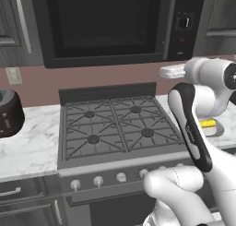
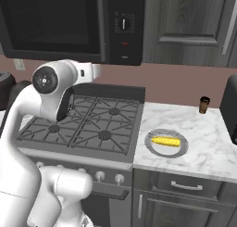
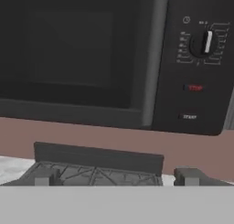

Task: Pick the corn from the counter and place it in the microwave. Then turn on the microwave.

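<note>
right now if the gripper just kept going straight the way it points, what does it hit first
Most likely the microwave: the open gripper faces its closed door near the handle edge, above the stove. Nothing stands between them in the hand view, though depth is unclear.

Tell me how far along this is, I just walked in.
Nothing is done yet: the small yellow corn cob lies on a round grey plate on the white marble counter. The open hand is empty, facing the big black microwave, whose door is closed. Picking, loading and starting remain.
</note>
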